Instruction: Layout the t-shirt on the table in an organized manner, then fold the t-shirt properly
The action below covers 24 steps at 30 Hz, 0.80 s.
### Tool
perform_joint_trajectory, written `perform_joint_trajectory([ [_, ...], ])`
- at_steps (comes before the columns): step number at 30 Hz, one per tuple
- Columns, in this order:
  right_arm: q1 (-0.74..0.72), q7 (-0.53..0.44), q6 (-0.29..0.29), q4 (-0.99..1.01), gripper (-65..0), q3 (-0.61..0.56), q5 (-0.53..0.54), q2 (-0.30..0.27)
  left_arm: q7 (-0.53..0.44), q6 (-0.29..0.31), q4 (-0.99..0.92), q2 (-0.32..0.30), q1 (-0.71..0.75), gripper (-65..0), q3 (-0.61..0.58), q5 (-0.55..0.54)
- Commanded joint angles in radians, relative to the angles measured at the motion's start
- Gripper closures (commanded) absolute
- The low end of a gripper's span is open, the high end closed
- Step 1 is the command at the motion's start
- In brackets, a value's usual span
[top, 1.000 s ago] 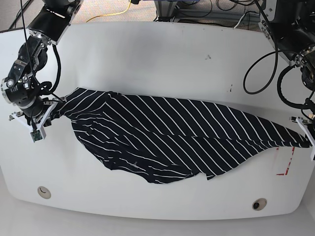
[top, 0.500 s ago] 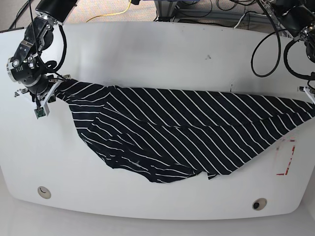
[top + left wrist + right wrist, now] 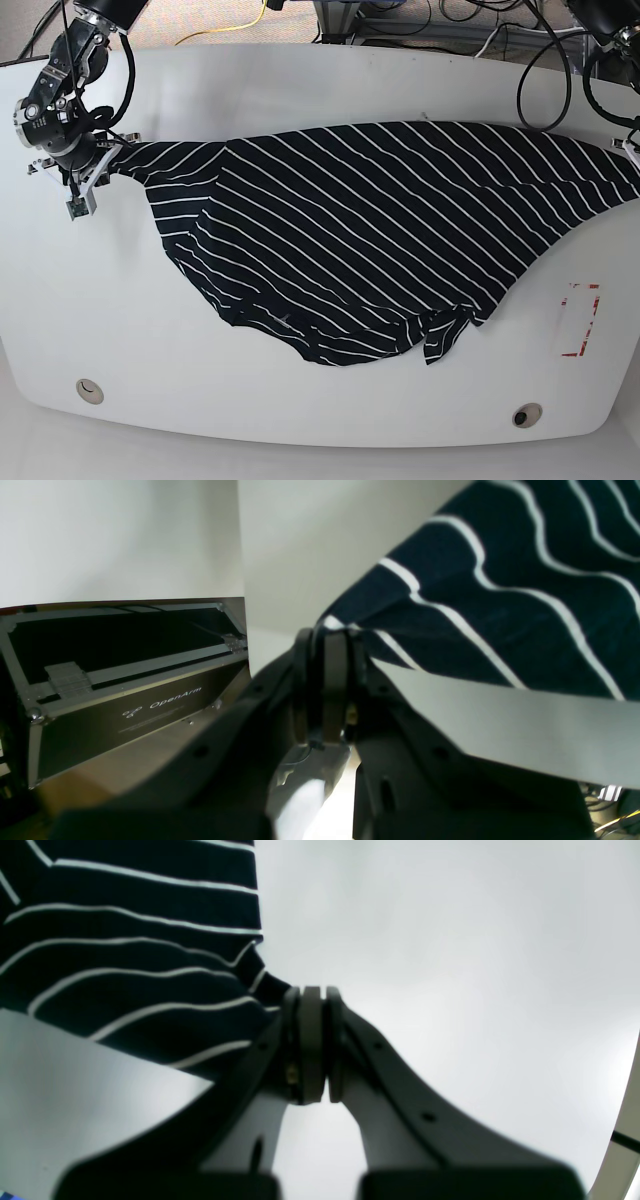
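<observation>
Shirt stretched between both my grippers to flatten it.
Left gripper (image 3: 327, 680) and right gripper (image 3: 312, 1040) each pinched a corner of the t-shirt (image 3: 370, 230), hung taut across the upper table (image 3: 300, 80).

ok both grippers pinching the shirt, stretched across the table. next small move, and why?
Probably lower both ends onto the table. The left gripper and right gripper each pinch a corner of the t-shirt, pulled taut between them, but its lower edge hangs bunched and uneven.
</observation>
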<state>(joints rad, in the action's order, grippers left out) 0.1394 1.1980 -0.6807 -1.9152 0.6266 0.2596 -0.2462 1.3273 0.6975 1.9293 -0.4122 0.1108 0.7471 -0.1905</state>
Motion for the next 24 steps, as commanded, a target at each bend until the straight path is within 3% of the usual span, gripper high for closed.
perform_joint_trajectory([
  [1, -0.002, -0.017, 0.000, -0.002, 0.0, 0.005, 0.000, -0.022, -0.015, 0.001, 0.015, -0.043, 0.000, 0.0, 0.009, 0.007],
  [16, 0.006, -0.019, 0.000, 0.018, 0.0, 0.026, -0.001, -0.026, -0.015, 0.001, 0.014, -0.066, 0.115, 0.0, 0.010, 0.009],
  [24, 0.006, -0.019, -0.003, 0.016, 0.0, 0.026, -0.001, -0.038, -0.015, 0.001, 0.012, -0.066, 0.139, 0.0, 0.073, 0.009],
])
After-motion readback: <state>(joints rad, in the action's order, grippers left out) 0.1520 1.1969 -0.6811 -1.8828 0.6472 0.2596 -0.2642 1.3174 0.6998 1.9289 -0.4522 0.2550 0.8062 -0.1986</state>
